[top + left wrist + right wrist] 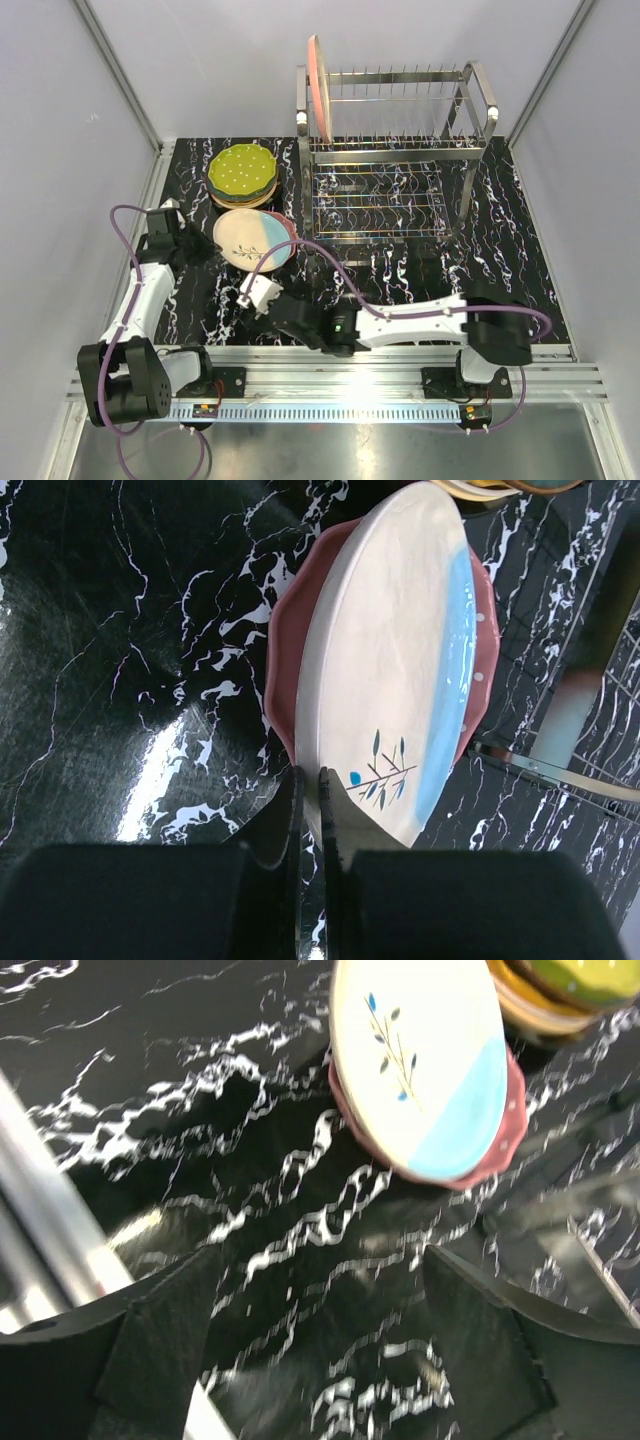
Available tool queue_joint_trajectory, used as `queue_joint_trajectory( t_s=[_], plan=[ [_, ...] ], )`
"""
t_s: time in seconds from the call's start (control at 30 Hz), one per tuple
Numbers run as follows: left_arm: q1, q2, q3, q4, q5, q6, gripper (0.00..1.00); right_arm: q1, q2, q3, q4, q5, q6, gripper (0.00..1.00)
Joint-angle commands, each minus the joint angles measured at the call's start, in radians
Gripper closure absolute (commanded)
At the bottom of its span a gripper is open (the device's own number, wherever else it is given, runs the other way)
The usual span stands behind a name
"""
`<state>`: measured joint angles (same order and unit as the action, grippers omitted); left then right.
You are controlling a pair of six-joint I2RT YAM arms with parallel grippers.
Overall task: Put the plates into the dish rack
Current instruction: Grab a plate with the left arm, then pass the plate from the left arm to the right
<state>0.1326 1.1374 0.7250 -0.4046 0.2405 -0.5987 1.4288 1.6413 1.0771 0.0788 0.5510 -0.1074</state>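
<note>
upright plate [318, 88] stands on edge at the rack's [400, 150] left end, faces turned left and right, tines running on to its right. cream plate [253, 238] is held tilted over a dotted plate [285, 650], just left of the rack, beside the green-topped stack [242, 172]. left gripper [311, 776] is clenched on the cream plate's rim. right gripper [320, 1260] is spread wide over the table [420, 270].

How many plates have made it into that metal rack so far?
1: a pinkish plate standing on edge at the dish rack's left end, upper tier. The rest are a green-topped pile and a pink plate on the table, and a cream plate held in the left gripper. None seems hidden.
</note>
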Motion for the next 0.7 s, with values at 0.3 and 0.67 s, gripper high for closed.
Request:
queue_joint_trajectory(
  t_s=[0.3,0.67],
  plan=[
    [-0.010,-0.070,0.022,0.076,0.115,-0.001,1.00,-0.065,0.353,0.233,0.311,0.135,-0.304,0.00],
    [-0.013,-0.076,0.022,0.099,0.164,-0.004,1.00,-0.157,0.506,0.374,0.366,0.115,-0.422,0.02]
  ],
)
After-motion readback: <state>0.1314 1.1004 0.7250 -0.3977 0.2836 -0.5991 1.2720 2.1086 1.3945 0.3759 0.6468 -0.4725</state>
